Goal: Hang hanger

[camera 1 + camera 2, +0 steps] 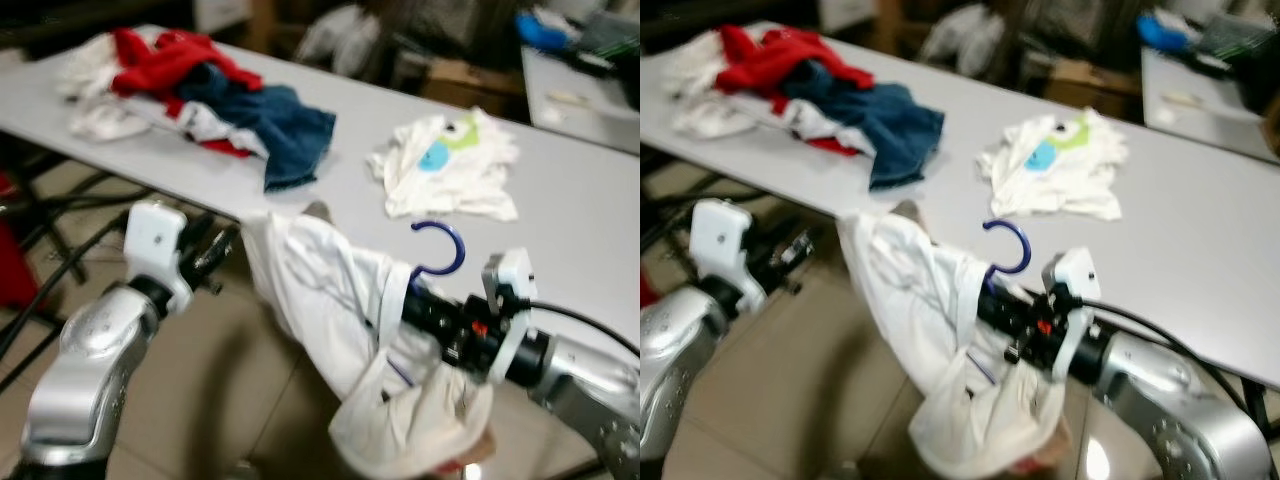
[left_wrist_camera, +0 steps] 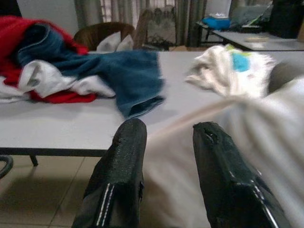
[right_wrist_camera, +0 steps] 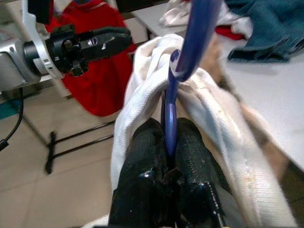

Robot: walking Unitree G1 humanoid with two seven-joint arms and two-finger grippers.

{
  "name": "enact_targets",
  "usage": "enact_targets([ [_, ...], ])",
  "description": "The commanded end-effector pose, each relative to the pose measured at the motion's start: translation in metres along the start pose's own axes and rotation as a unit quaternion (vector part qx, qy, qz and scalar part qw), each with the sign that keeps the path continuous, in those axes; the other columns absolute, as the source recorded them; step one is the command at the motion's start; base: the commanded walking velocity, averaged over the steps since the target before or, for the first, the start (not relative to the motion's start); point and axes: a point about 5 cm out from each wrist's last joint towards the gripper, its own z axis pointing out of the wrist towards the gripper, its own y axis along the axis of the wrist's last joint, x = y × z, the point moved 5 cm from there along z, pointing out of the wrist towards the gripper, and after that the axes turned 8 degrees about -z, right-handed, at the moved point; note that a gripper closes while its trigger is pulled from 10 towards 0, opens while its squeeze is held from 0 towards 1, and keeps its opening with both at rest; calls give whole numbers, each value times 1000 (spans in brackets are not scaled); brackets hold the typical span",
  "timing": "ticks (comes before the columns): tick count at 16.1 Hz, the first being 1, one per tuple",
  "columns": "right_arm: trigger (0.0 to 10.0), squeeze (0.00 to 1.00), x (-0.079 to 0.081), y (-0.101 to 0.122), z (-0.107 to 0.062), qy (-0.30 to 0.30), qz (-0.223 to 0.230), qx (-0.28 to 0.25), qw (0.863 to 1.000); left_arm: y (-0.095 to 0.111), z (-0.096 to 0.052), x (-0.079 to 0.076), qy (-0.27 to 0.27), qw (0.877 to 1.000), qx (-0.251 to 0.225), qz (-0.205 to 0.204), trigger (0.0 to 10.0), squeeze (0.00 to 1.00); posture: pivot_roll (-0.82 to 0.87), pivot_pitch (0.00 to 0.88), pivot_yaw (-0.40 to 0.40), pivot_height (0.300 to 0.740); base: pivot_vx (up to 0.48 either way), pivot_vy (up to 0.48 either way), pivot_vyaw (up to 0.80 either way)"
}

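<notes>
Gripping the stem of the blue plastic hanger [image 3: 170, 114] between its two black fingers, the right hand [image 1: 425, 305] is clamped tight, and the hook curls upward above it. A white cotton garment [image 1: 330, 310] is draped over the hanger and sags below the near edge of the grey counter [image 1: 560, 220], out over the tiled floor [image 1: 200, 380]. That hold by the neck probably keeps the hook free for catching a rail, though the clothes rack is only partly visible. The left hand [image 2: 164, 156] has its fingers parted and empty, pointing at the garment's loose side just off the counter's near edge, likely ready to steady the cloth. On the counter lie a heap of red, white and blue clothes [image 1: 190, 90] toward the far left corner and a white printed shirt [image 1: 450, 165] near the middle.
</notes>
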Motion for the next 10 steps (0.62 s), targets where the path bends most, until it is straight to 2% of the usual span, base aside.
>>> enact_targets([
  [1, 10000, 0, -2, 3, -1, -17, -12, -9, 1000, -2, 4, -7, -20, 1000, 9, 5, 10000, 0, 45, 0, -19, 740, 0, -307, 800],
  [7, 10000, 0, -2, 6, 4, -63, -11, -46, 997, 3, 19, -14, -62, 998, 16, 18, 10000, 0, 22, 0, 83, 740, 0, -294, 800],
  [10, 10000, 0, -1, 6, 8, -67, -16, -52, 996, 5, 22, -16, -73, 997, 17, 18, 10000, 0, 23, 0, 94, 740, 0, -277, 800],
])
